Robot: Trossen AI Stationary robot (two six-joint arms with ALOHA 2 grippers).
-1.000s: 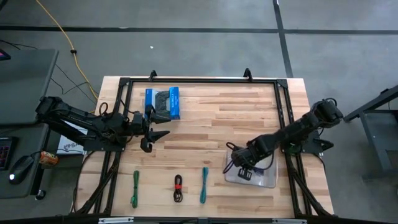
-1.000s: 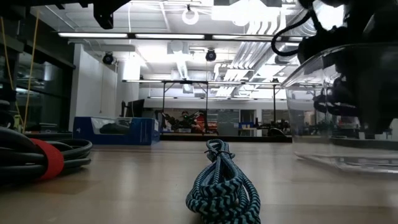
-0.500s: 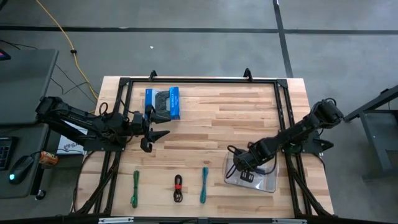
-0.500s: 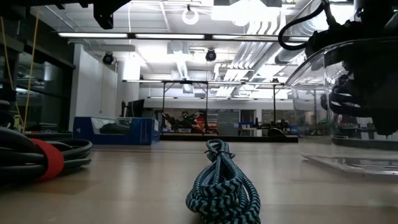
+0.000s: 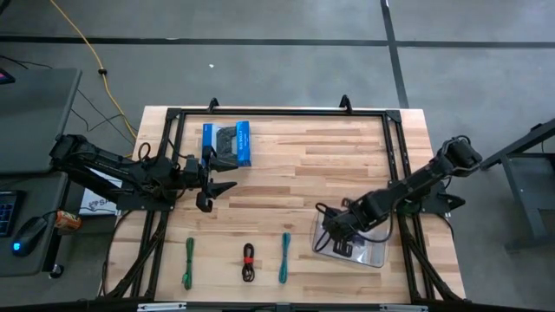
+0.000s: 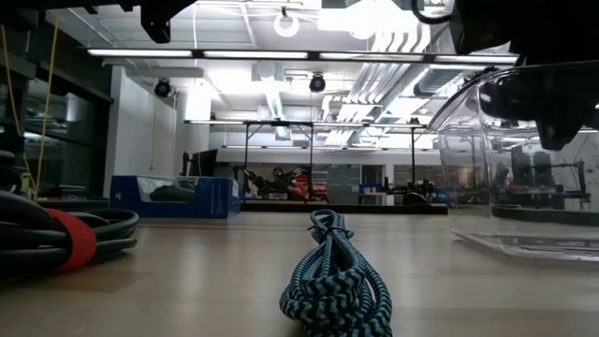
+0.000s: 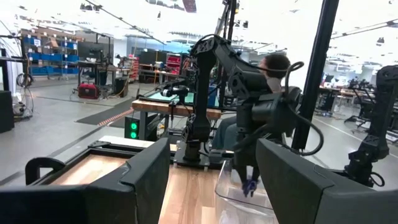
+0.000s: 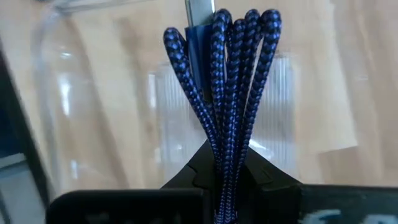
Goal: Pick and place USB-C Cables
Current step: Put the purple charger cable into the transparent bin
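wooden table: blue box behind 3 cables.

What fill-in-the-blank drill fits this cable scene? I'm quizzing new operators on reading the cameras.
1. The right gripper is shut on the ____ cable, above the clear container.
2. Along the table's front edge lie the green cable, the black cable with a red band and the ____ cable.
3. The left gripper stands ____, holding nothing, near the blue box.

Missing words: purple; teal; open
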